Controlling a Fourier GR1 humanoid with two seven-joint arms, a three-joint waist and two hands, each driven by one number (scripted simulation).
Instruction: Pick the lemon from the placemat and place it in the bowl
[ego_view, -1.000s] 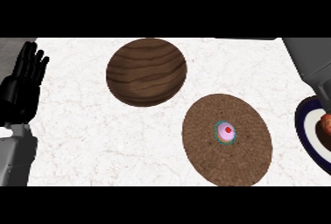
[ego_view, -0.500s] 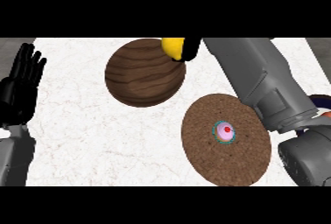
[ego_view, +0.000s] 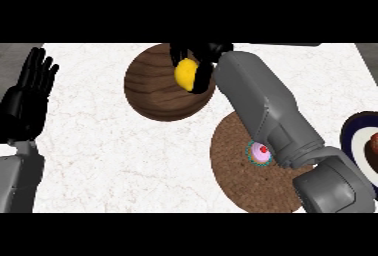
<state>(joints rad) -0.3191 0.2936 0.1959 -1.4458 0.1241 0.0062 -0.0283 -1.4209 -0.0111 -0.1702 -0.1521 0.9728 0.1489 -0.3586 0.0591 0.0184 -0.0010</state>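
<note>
Head view shows the right robot hand (ego_view: 209, 51) curled round the lemon (ego_view: 186, 74), holding it over the wooden bowl (ego_view: 155, 95), apart from the placemat (ego_view: 236, 180), apparently positioned for release; the left robot hand (ego_view: 29, 95) rests open at the counter (ego_view: 111, 150) edge.

1 view only, from the robot's head: it looks steeply down on the white counter (ego_view: 111, 150), close in (left forearm (ego_view: 16, 182) and right forearm (ego_view: 269, 115) enter from the lower edge).
</note>
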